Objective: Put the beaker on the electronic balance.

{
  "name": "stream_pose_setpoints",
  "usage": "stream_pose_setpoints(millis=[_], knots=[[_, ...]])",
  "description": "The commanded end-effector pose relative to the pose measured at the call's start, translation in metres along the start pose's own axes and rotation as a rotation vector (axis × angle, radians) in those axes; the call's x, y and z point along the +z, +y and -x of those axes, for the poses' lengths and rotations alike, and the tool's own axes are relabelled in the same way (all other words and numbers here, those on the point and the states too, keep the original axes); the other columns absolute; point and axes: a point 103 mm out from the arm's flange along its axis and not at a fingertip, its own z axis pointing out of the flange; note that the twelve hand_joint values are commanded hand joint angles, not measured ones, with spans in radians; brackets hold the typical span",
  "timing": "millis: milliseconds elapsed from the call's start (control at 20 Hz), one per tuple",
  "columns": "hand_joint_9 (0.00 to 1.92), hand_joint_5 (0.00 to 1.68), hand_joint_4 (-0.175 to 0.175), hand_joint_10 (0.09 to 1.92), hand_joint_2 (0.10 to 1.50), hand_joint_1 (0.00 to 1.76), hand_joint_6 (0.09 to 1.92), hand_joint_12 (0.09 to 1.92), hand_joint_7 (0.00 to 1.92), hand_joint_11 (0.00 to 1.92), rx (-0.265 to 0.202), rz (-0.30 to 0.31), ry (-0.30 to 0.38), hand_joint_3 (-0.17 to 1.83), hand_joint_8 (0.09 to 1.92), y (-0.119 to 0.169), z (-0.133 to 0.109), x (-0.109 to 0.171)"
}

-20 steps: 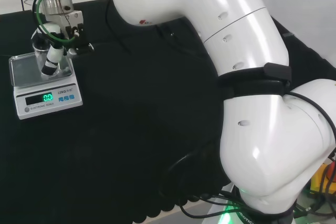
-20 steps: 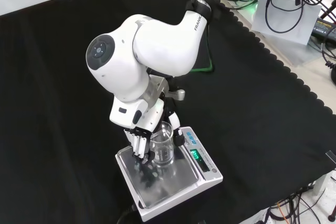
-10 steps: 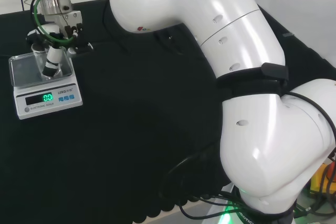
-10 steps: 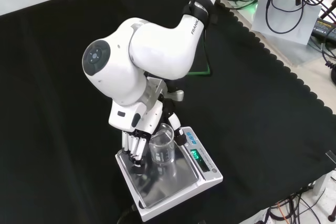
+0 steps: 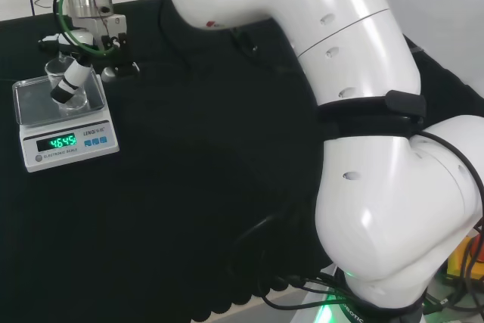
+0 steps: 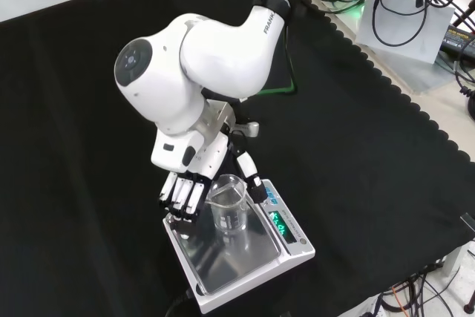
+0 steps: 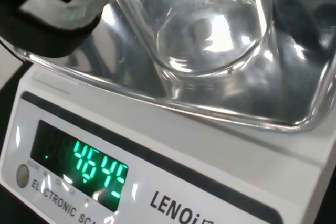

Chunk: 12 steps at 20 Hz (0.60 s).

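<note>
Beaker [image 6: 228, 211] stands upright on the steel pan of the balance [image 6: 245, 261], which sits on the counter [image 6: 386, 161]; the balance display is lit. Clear, thin-walled and apparently empty, so judged light, rigid, slippery and breakable; best taken around the side wall below the rim, not by the spout. Robot hand [image 6: 180, 191] is spread with fingers fairly straight, fingers on one side of the beaker and thumb on the other, holding nothing; contact with the glass cannot be confirmed.
</note>
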Motion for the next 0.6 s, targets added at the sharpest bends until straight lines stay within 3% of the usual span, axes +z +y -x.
stream_pose_setpoints(millis=[50,600], knots=[[0.25,0.02,0.061,0.92,0.58,0.77,0.09,1.54,0.01,0.00,0.024,0.289,0.112,0.38,0.77,-0.032,0.027,-0.014],[0.28,0.03,0.059,0.92,0.59,0.76,0.09,1.55,0.02,0.00,0.064,0.356,0.133,0.37,0.79,-0.051,0.051,-0.032]])
